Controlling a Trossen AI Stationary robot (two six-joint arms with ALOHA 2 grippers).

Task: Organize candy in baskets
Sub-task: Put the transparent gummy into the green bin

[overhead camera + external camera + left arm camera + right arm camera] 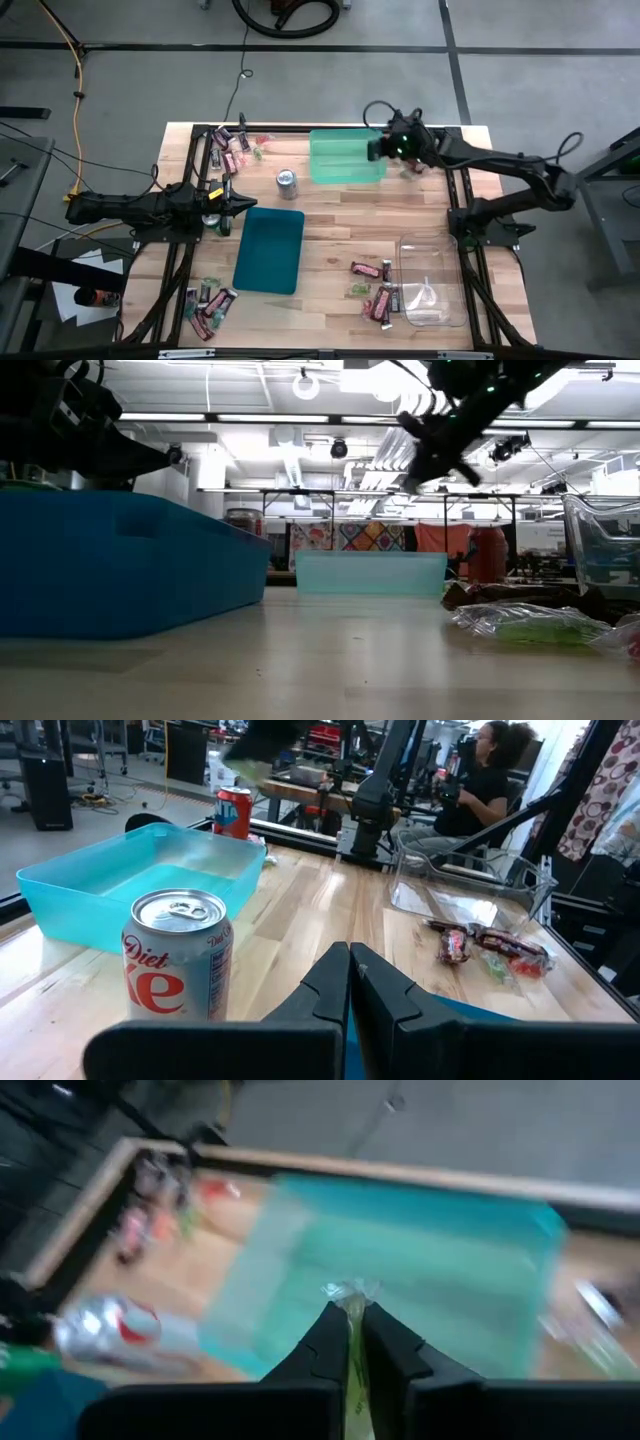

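Right gripper (348, 1330) is closed on 1 green wrapped candy (350, 1295), raised above the light green basket (345, 158). Left gripper (348, 982) waits closed beside the dark teal basket (270, 251), holding nothing. Clear basket (432, 280) contents: cannot tell.

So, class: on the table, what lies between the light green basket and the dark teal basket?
Bare wood between the light green basket and the dark teal basket, with only a soda can beside the stretch, seen in the high view.

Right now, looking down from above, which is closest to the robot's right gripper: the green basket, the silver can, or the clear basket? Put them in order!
From the right gripper, at the table's far edge:
1. The light green basket, right beside it toward the left arm.
2. The silver can, farther out past the green basket.
3. The clear basket, at the near right corner.
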